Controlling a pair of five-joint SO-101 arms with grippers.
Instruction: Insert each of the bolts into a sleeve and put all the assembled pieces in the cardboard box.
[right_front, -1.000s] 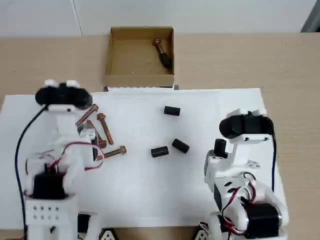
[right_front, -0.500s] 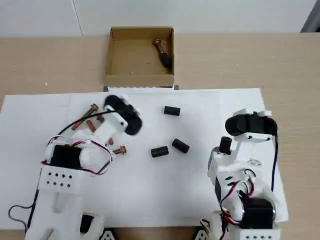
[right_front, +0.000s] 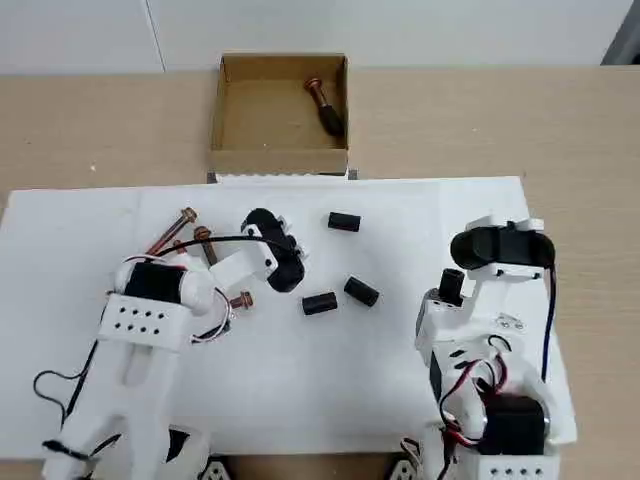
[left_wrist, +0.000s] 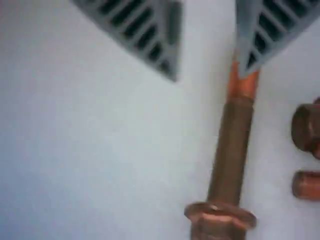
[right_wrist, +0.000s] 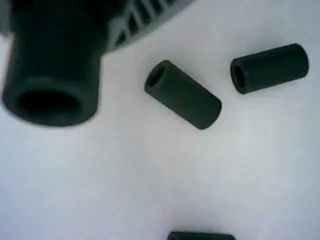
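Pincer, left (left_wrist: 209, 72): spread wide just above the white sheet, with nothing between the jaws; one grey fingertip (left_wrist: 246, 60) sits over the plain end of a bolt.
Bolt under the fingertip (left_wrist: 231, 150): copper-coloured, lying flat on the sheet, its flanged head pointing away from the pincer.
Neighbouring bolts (left_wrist: 306, 131): two more copper ends lie just beside it.
Pincer, right (right_front: 449, 293): closed on a held sleeve (right_wrist: 50, 75), which is black, lifted off the sheet, and shows its open bore.
Loose sleeves: a first sleeve (right_front: 319, 303) and a second sleeve (right_front: 361, 291) lie near each other between the two arms; a third sleeve (right_front: 343, 221) lies apart from them, nearer the box.
Bolt pile (right_front: 190, 238): copper bolts lie flat beside the left arm, partly hidden by it.
Sheet (right_front: 330, 390): white paper under both arms.
Cardboard box (right_front: 280, 160): open, on the table beyond the sheet's far edge.
Assembled piece (right_front: 325, 105): a bolt seated in a sleeve, inside the box near one wall.
Table (right_front: 570, 120): light wood.
Writing: a small mark (right_front: 505, 325) on the right arm's white body, too small to read.
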